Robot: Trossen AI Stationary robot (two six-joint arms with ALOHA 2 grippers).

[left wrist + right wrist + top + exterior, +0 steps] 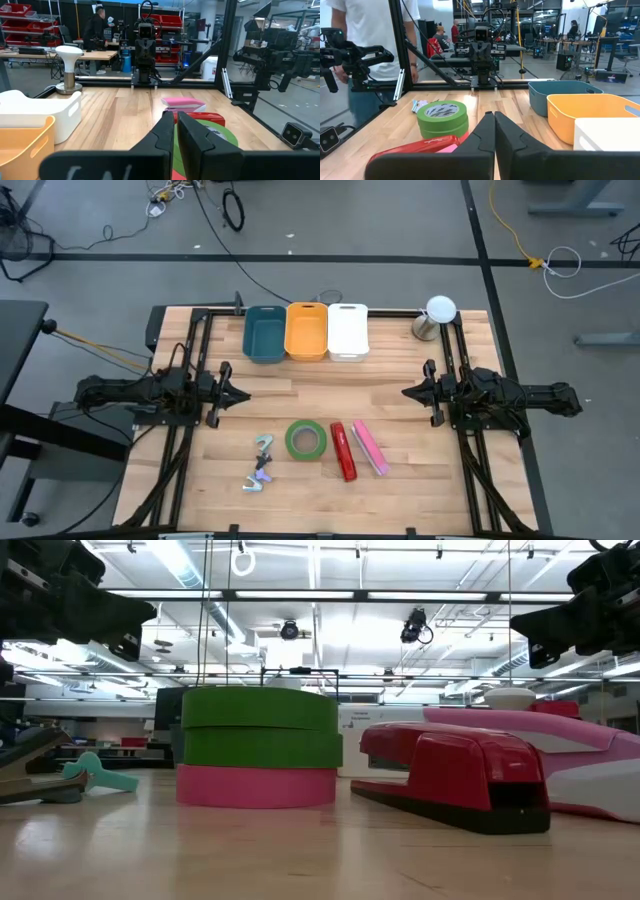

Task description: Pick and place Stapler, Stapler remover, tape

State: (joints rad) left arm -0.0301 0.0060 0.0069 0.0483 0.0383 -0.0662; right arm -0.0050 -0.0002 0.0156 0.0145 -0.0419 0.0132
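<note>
High view: left gripper (240,395) with jaws pressed together, gripping nothing, hovering over the desk (400,480) at its left side, arm stretched level and pointing toward the centre. Right gripper (410,393) the same on the opposite side, jaws fully together, empty, aimed back at the left one. Between and nearer the front edge: two green tapes stacked flat on a pink one, one red stapler (344,450) just right of it, one pink stapler (370,446) beside that, two removers (260,463) left of the tape. Along the back: three bins (306,332), blue, orange, white, touching in a row.
</note>
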